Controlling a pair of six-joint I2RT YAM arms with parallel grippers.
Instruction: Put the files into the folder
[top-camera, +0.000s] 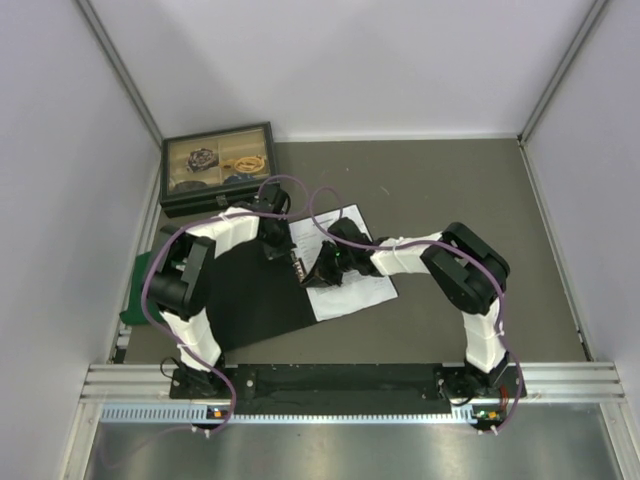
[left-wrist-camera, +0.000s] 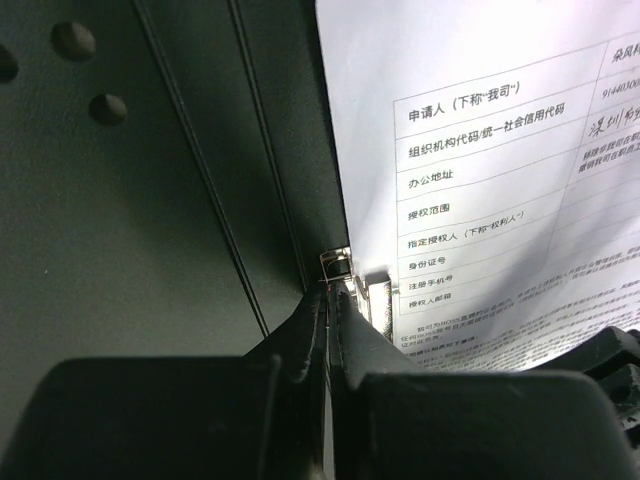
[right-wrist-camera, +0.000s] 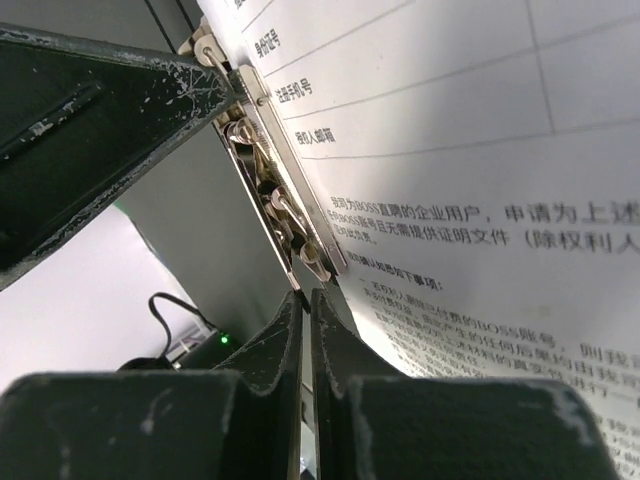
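Folder (top-camera: 250, 300): lies open and flat on the table (top-camera: 450, 190), black inside facing up. A metal clip (left-wrist-camera: 340, 265) runs along its spine.

Files (top-camera: 355, 292): a white sheet printed with a ruled form and lines of small black text. It lies on the folder's right half, with its left edge against the clip.

Left gripper (left-wrist-camera: 328, 300): fingers pressed together, tips at one end of the clip. Whether anything is pinched cannot be told.

Right gripper (right-wrist-camera: 306, 305): fingers likewise closed, tips at the clip's other end, just beside the sheet's edge.

Black glass-lidded box (top-camera: 218, 165): at the far left. Its compartments hold small items, one yellowish, too small to name.

Green cloth (top-camera: 138, 285): at the left edge, partly behind the left arm.

Surface: grey-brown. Surroundings: white walls (top-camera: 350, 60), with a metal rail (top-camera: 350, 380) along the near edge.
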